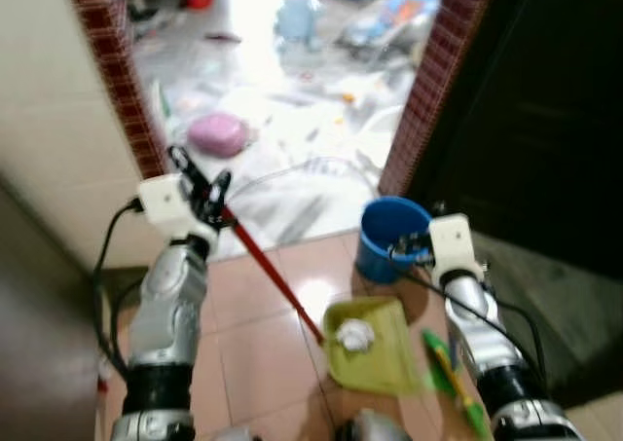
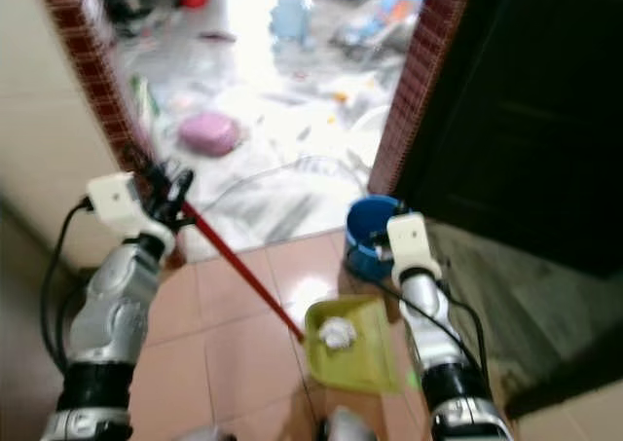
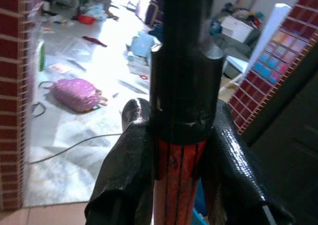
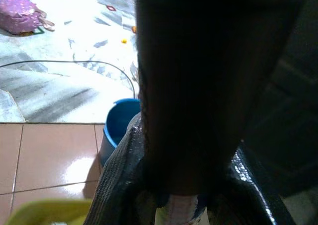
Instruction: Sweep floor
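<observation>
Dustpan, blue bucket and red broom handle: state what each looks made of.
Dustpan: apparently plastic, matte yellow-green, thin moulded walls. Blue bucket: likely plastic, smooth, uniform colour with a thin rim. Red broom handle: probably painted metal or plastic, glossy, with a black cap where the left tool clamps it.

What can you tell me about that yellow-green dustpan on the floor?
The dustpan is a flat yellow-green scoop, plastic by its look, lying on the reddish floor tiles between the robot's arms. A crumpled white wad sits in it. The lower end of a red stick, held in the left pincer, meets its edge. A blue bucket stands just beyond.
</observation>
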Tool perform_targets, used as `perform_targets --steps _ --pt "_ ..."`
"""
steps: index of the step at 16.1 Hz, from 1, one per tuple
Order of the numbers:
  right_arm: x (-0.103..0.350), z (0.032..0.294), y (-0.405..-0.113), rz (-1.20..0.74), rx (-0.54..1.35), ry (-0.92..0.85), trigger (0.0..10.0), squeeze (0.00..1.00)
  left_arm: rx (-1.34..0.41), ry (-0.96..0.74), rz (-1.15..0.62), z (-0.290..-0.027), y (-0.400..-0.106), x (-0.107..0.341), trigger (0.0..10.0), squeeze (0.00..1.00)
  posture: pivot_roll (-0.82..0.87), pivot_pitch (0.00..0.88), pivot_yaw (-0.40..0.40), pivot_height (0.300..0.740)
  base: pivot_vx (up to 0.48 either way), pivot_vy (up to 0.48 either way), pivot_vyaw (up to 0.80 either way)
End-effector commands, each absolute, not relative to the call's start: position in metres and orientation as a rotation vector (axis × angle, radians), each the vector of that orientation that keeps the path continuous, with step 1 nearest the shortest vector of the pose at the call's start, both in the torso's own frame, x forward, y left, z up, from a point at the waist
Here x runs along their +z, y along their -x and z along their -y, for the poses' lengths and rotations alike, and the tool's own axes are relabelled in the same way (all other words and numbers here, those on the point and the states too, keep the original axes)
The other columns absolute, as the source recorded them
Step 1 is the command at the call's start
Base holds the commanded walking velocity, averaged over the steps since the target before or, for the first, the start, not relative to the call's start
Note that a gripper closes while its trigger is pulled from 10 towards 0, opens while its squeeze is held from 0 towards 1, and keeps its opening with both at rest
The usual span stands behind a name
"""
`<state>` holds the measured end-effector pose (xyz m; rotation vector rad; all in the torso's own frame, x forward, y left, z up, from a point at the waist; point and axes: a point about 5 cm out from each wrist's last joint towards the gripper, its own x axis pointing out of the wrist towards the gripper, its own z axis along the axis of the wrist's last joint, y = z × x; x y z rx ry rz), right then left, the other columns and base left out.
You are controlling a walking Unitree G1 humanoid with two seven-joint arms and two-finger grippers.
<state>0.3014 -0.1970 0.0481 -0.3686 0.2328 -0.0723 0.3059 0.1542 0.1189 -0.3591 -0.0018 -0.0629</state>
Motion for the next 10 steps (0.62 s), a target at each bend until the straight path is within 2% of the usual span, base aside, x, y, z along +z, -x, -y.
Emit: perform_targets --steps 1,10 --pt "0.046 0.207 -0.301 -0.259 -0.097 0.384 10.0 0.0 -0.085 0.386 0.101 -0.15 -0.313 0.15 10.0 0.0 -0.05 0.0 0.006 0.74 0.277 0.0 0.0" --pt "0.042 0.205 -0.303 -0.28 -0.086 0.38 10.0 0.0 -0.068 0.489 0.247 -0.167 -0.325 0.209 10.0 0.0 -0.04 0.0 0.014 0.74 0.289 0.0 0.0"
